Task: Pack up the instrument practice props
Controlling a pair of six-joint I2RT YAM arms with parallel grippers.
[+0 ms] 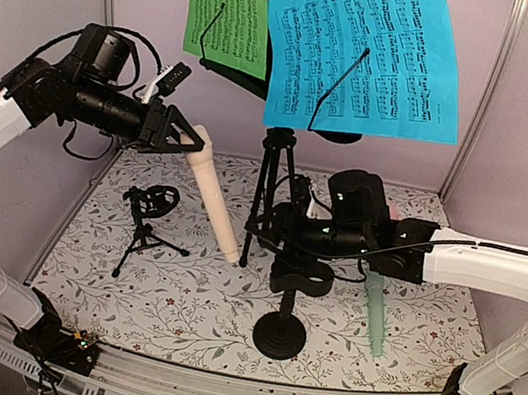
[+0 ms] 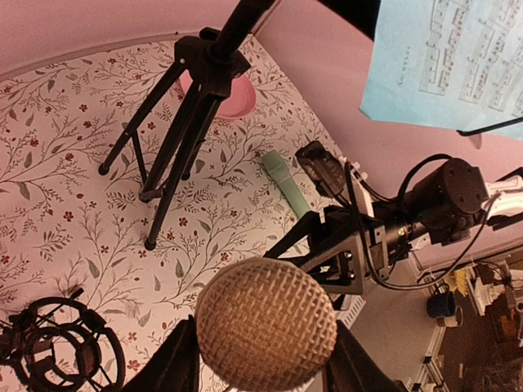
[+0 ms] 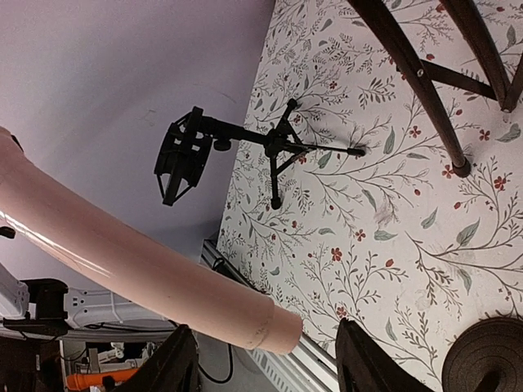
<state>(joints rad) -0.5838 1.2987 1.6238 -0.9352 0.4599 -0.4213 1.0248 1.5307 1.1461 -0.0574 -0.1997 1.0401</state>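
My left gripper [image 1: 181,138] [image 2: 265,343] is shut on the mesh head of the beige microphone [image 1: 214,194] [image 2: 265,322], which hangs tilted above the mat. The microphone's handle end [image 3: 278,327] lies just beyond the spread fingers of my open right gripper [image 1: 261,226] [image 3: 263,331], untouched by either finger. The black music stand [image 1: 271,184] carries a green page [image 1: 231,15] and a blue page [image 1: 367,53]. A mint microphone [image 1: 373,312] [image 2: 286,184] lies on the mat at the right. One tripod mic holder [image 1: 149,219] [image 3: 237,147] stands left, and a round-based holder [image 1: 285,313] stands at the front.
A floral mat [image 1: 425,326] covers the table, with walls close behind and on both sides. The pink plate [image 2: 233,98] sits behind the music stand's legs [image 3: 425,82]. The round holder's base [image 3: 486,355] is just below my right wrist.
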